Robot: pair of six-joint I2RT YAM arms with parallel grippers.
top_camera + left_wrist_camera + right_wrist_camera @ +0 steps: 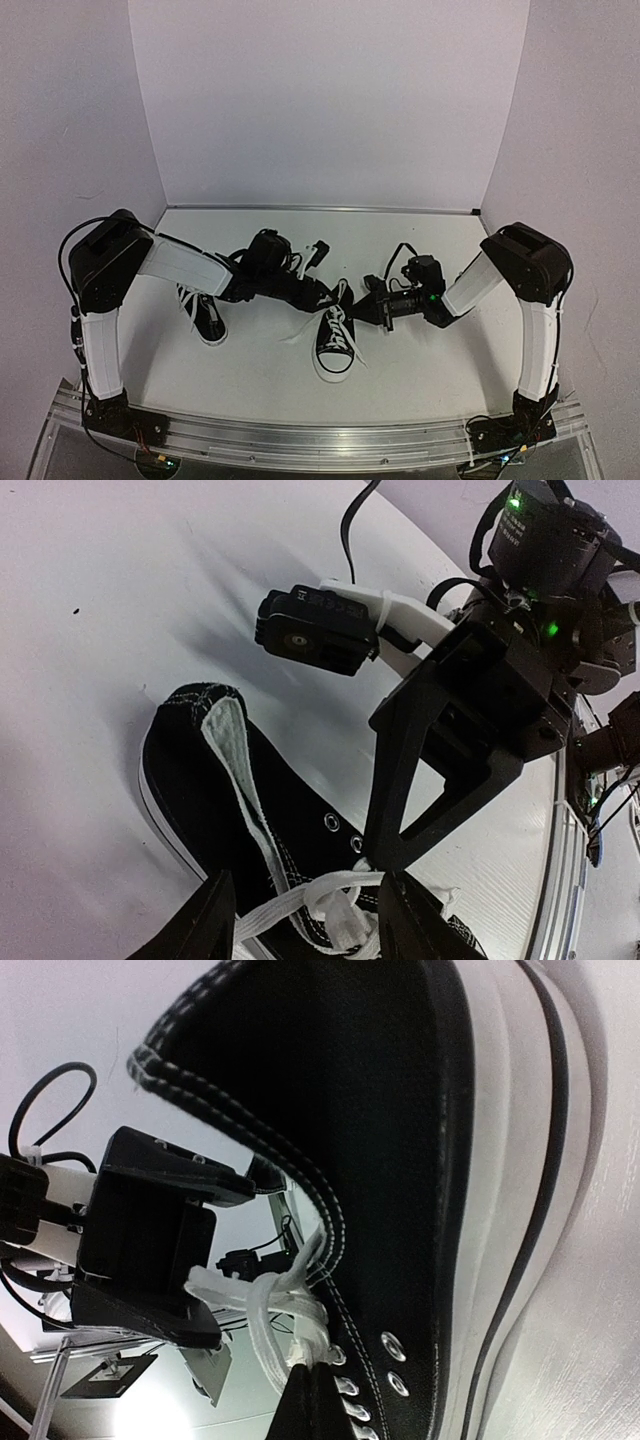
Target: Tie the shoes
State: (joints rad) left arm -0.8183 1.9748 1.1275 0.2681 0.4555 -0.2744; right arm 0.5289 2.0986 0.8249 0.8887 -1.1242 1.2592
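- I am watching the middle shoe (pixel 335 345), which is lying near the middle of the table (pixel 260 385) with its toe toward the near edge. Both arms are meeting over its upper eyelets.
- The left shoe (pixel 205 318) is sitting toward the table's left edge, partly under the left arm. White strands are lying loose beside it, so I am judging it not yet tied.
- The right gripper (pixel 305 1385) is pinching the lace (pixel 300 895) of the middle shoe with its jaws together, just above the tongue by the top eyelets.
- The left gripper (pixel 305 915) is standing with its jaws apart. The lace strands are crossing the gap between them, and I am not seeing it clamp anything.
- I am seeing strands bunched and crossed at the pinch, but no finished bow. I cannot tell whether a first crossing is made.
- I am reckoning the task as early on. The middle shoe's knot and bow are left to do, and then the whole of the left shoe.
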